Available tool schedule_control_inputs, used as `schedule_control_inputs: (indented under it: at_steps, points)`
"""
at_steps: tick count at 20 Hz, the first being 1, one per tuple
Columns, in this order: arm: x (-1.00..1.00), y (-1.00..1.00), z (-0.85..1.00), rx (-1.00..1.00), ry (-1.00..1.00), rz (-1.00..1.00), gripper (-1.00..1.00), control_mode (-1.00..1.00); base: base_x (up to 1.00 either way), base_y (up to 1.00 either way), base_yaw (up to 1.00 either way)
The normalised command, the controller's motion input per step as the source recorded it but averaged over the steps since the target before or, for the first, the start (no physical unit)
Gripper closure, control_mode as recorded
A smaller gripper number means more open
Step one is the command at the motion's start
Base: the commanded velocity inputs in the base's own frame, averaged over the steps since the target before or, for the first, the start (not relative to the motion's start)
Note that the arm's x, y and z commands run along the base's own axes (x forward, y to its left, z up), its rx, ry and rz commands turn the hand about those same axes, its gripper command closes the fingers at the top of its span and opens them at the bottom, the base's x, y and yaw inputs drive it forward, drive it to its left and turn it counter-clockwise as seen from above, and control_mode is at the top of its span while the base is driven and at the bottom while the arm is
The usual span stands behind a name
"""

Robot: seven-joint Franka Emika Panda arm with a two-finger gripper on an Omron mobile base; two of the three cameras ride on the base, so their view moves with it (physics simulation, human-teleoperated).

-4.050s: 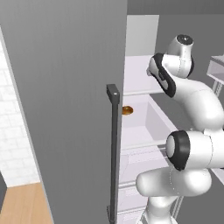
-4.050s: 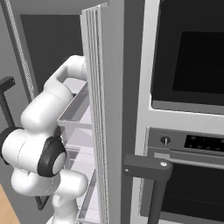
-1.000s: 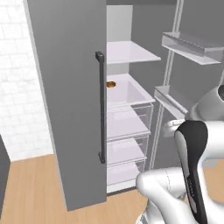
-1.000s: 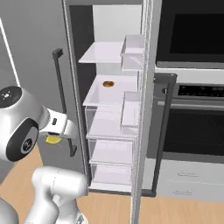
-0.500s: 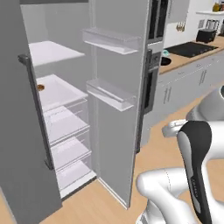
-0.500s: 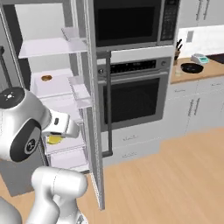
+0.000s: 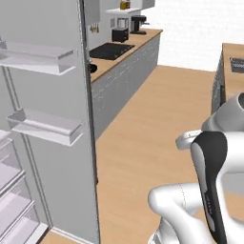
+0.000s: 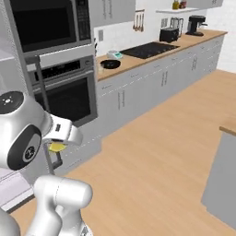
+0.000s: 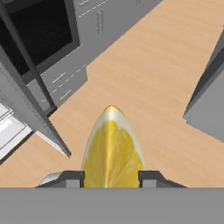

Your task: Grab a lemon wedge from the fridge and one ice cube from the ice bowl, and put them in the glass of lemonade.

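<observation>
Two-finger gripper (image 9: pixel 111 178) is clamped on the small bright yellow lemon wedge (image 9: pixel 113 151): in the hand view the wedge sits bottom centre, pointed end up, cut face toward the camera, one dark fingertip (image 9: pixel 72 177) against each side of it.

Right base view: same wedge (image 8: pixel 57 147) shows as a yellow sliver under the white hand, mid-left of the frame, held up off the light wooden floor (image 8: pixel 156 152).

Tall grey fridge (image 7: pixel 52 119) takes the left side of the left base view, door open, with white door shelves (image 7: pixel 45 127) and clear drawers at lower left. In the hand view its door edge (image 9: pixel 30 111) runs down the left side.

Wide shallow black ice bowl (image 8: pixel 110 64) sits on the wooden countertop (image 8: pixel 161 50) in the upper middle of the right base view, just left of the black cooktop (image 8: pixel 150 50), with a small mint-green kitchen scale (image 8: pixel 113 54) right behind it. Well apart from the wedge.

Black built-in oven (image 8: pixel 64 99) and microwave (image 8: pixel 48 20) at upper left of the right base view; black coffee machine (image 8: pixel 196 25) and toaster (image 8: pixel 168 34) at the far end of the counter, upper right.

Can't make out the glass of lemonade.
</observation>
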Motion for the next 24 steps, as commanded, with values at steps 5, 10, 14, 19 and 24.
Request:
schedule_control_inputs:
  at_steps: [5,10,14,19,24]
  points:
    - [0.0,0.0,0.0,0.0,0.0,0.0,1.0,1.0,0.98,-0.17,-0.04]
    - [0.0,0.0,0.0,0.0,0.0,0.0,1.0,1.0,1.0,-0.1,0.11]
    - [0.0,0.0,0.0,0.0,0.0,0.0,1.0,1.0,1.0,-0.01,0.17]
    - [0.0,0.0,0.0,0.0,0.0,0.0,1.0,1.0,1.0,0.01,0.25]
    - [0.0,0.0,0.0,0.0,0.0,0.0,1.0,1.0,1.0,0.0,0.26]
